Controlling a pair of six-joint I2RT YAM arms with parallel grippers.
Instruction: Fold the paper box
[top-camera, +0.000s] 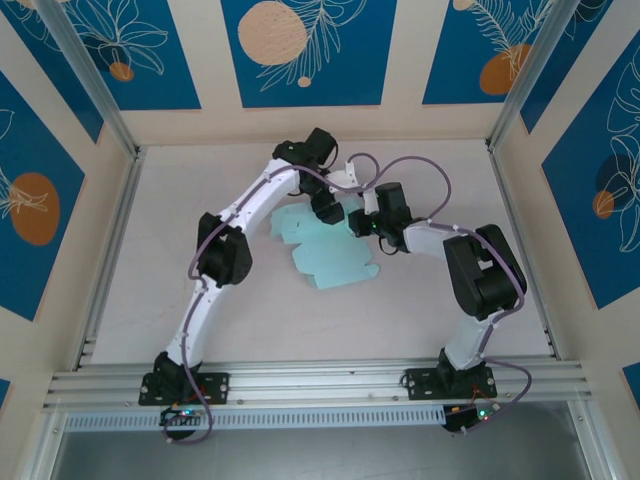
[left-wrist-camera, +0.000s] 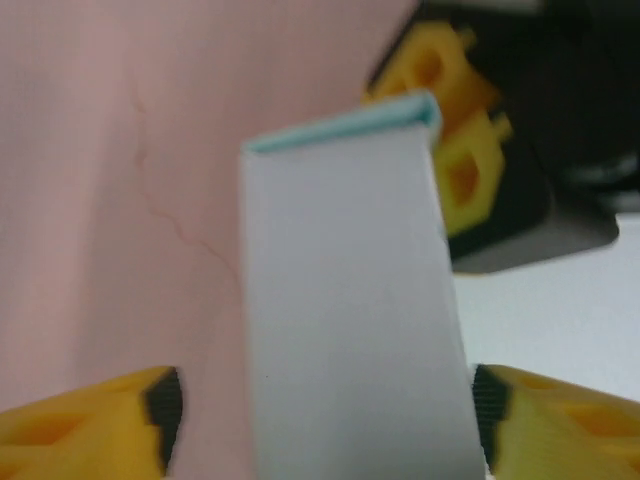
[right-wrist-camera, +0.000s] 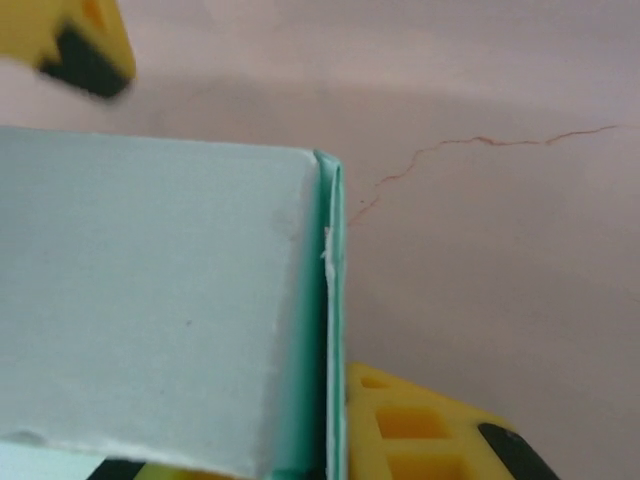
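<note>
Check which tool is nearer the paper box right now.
Right. The right tool sits against a folded edge of the paper box, apparently pinching it; the left tool straddles the raised flap, open, clear on both sides.

Your pale table (top-camera: 160, 220) sits boxed in by cream walls (top-camera: 200, 125) carrying blue panels (top-camera: 300, 60) with white leaf drawings (top-camera: 335, 15) and orange discs (top-camera: 272, 32). An aluminium rail (top-camera: 320, 380) crosses the near edge. A thin crack (right-wrist-camera: 480, 142) marks the tabletop; light falls evenly.
</note>
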